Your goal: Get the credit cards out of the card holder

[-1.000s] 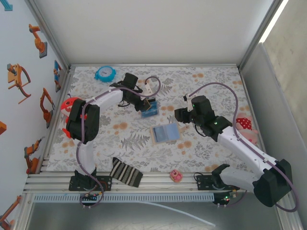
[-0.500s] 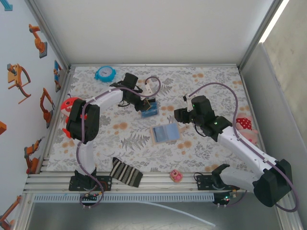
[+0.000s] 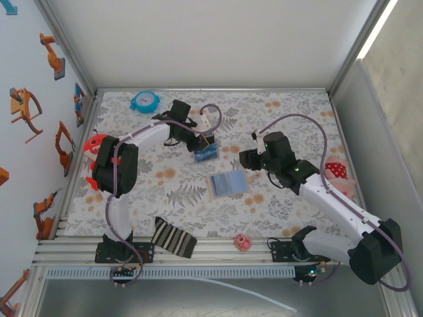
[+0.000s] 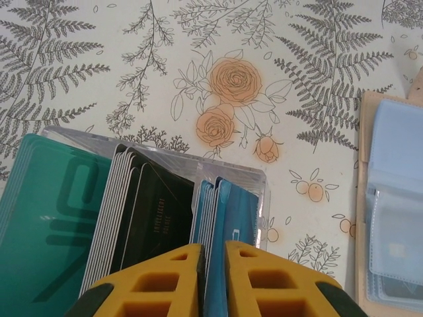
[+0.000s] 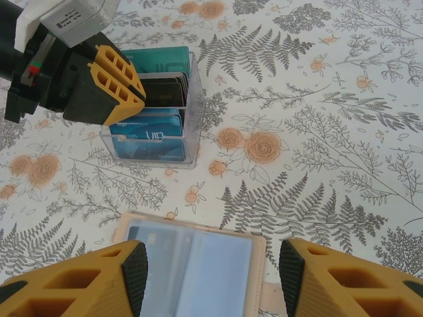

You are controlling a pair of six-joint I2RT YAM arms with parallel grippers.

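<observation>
The card holder (image 3: 227,183) lies open on the table, tan rim and pale blue panels up; a card shows through its left pocket (image 5: 147,246). My right gripper (image 5: 213,264) hangs open well above it, one finger over each side. My left gripper (image 4: 213,247) is slightly open at a blue credit card (image 4: 232,224), which stands on edge in a clear plastic box (image 3: 205,153). In that box also stand teal cards (image 4: 53,224), black cards (image 4: 158,211) and more blue ones. The card holder's edge (image 4: 396,198) shows to the right of the box.
A blue alarm clock (image 3: 144,100) sits at the back left and a red toy (image 3: 94,146) at the left edge. A striped cloth (image 3: 174,238) and a small pink object (image 3: 242,242) lie near the front. A red-and-white item (image 3: 336,170) sits at the right.
</observation>
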